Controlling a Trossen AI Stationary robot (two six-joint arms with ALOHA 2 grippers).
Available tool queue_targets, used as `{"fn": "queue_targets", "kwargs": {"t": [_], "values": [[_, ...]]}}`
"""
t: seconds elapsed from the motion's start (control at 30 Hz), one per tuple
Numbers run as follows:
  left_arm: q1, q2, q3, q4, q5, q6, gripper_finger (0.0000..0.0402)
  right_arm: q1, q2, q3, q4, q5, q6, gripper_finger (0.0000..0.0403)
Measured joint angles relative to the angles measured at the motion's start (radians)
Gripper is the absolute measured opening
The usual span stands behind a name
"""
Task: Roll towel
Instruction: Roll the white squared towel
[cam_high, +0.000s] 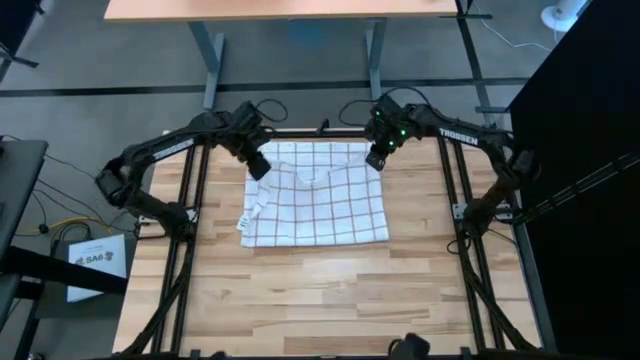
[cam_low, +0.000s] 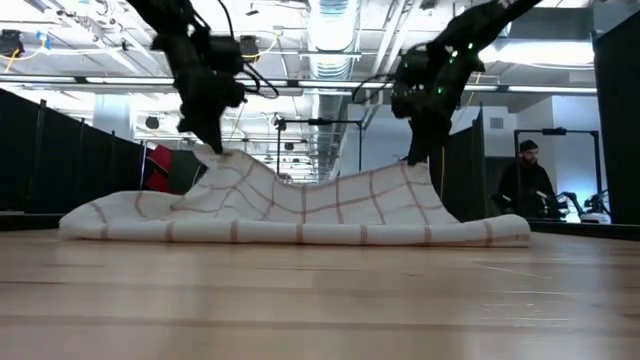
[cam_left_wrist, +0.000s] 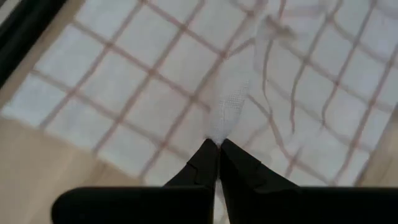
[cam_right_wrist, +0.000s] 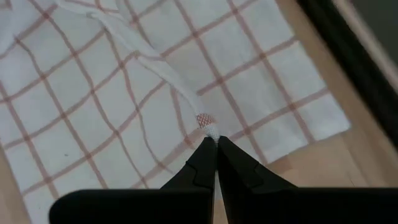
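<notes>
The towel (cam_high: 318, 205) is a white cloth with a thin reddish grid check. Most of it lies on the wooden table (cam_high: 300, 300), with a small white tag (cam_high: 253, 206) at its left edge. My left gripper (cam_high: 259, 170) is shut on the left corner of its folded-over top layer. My right gripper (cam_high: 377, 160) is shut on the right corner of its folded-over top layer. Both corners are raised above the table, and the top layer's edge sags between them (cam_low: 318, 185). The near part rests flat on the table (cam_low: 300, 232). My left gripper pinches the left corner of the towel's top layer between its two fingers, coming from above. The corner is lifted into a peak (cam_low: 222, 160), and the cloth slopes down from it to the table. My right gripper pinches the right corner of the towel's top layer between its two fingers, coming from above. The corner is lifted into a peak (cam_low: 412, 168), and the cloth slopes down from it to the table.
Black frame rails run along the table's left (cam_high: 185, 220) and right (cam_high: 462, 220) sides and its far edge (cam_high: 320, 133). Bare wood lies in front of the towel (cam_high: 320, 290). A person (cam_low: 525, 185) stands in the room behind the table.
</notes>
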Motion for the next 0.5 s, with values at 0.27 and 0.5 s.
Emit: {"fn": "queue_targets", "kwargs": {"t": [0.27, 0.5], "values": [[0.157, 0.077, 0.0, 0.151, 0.042, 0.009, 0.0, -0.127, 0.061, 0.001, 0.055, -0.08, -0.007, 0.0], [0.281, 0.104, 0.001, 0.221, 0.045, 0.004, 0.0, -0.209, 0.128, 0.001, 0.084, -0.109, -0.005, 0.0]]}}
